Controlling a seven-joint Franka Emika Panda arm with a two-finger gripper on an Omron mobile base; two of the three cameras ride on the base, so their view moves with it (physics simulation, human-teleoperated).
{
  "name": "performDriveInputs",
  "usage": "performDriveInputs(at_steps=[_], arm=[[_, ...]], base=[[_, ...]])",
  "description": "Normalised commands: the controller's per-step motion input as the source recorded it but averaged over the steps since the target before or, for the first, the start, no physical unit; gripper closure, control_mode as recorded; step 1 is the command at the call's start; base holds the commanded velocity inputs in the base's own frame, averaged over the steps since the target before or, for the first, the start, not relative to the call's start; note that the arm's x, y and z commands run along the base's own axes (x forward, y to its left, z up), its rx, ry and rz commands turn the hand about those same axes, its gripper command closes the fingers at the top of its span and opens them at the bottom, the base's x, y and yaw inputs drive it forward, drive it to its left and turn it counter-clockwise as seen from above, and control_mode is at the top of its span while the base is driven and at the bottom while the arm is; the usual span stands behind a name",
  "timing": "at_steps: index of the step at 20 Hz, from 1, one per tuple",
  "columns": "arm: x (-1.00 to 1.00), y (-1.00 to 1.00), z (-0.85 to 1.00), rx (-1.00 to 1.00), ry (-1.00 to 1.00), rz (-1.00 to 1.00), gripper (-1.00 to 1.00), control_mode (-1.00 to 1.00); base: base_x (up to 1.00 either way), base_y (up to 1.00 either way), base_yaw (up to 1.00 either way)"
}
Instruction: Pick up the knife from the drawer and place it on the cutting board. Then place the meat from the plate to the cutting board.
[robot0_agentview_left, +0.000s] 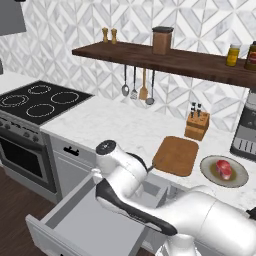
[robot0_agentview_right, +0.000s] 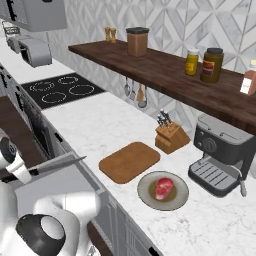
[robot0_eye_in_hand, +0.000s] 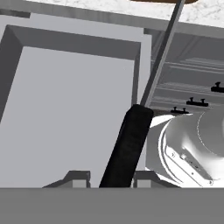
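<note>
In the hand view the knife's black handle (robot0_eye_in_hand: 127, 144) stands between my gripper's (robot0_eye_in_hand: 111, 176) finger tips, which are closed against it. Its grey blade runs up over the open drawer's (robot0_eye_in_hand: 65, 109) side wall toward the counter. From the right base view the knife (robot0_agentview_right: 60, 164) hangs level above the drawer, blade pointing at the cutting board (robot0_agentview_right: 129, 161). The drawer (robot0_agentview_left: 85, 215) is pulled out below the counter, its floor bare. The brown board (robot0_agentview_left: 176, 155) lies on the counter with the plate (robot0_agentview_left: 241, 179) beside it. The red meat (robot0_agentview_left: 224, 168) (robot0_agentview_right: 164, 187) rests on the plate (robot0_agentview_right: 145, 194).
A wooden knife block (robot0_agentview_left: 197, 125) stands behind the board, and a coffee machine (robot0_agentview_right: 220, 155) sits right of the plate. The stove (robot0_agentview_left: 35, 102) is at the left. A dark shelf (robot0_agentview_left: 165, 57) with hanging utensils runs above the counter.
</note>
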Motion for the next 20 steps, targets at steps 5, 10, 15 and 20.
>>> performDriveInputs(at_steps=[5,10,15,20], arm=[[0.44,-0.74,0.57,0.00,0.12,0.00,1.00,-1.00],[0.66,-0.46,0.18,0.00,0.13,0.00,1.00,-1.00],[0.77,-0.52,0.00,0.00,0.02,0.00,1.00,-1.00],[0.47,-0.48,0.00,-0.02,0.00,0.02,1.00,-1.00]], base=[[0.00,0.00,0.00],[0.00,0.00,0.00],[0.00,0.00,0.00],[0.00,0.00,0.00]])
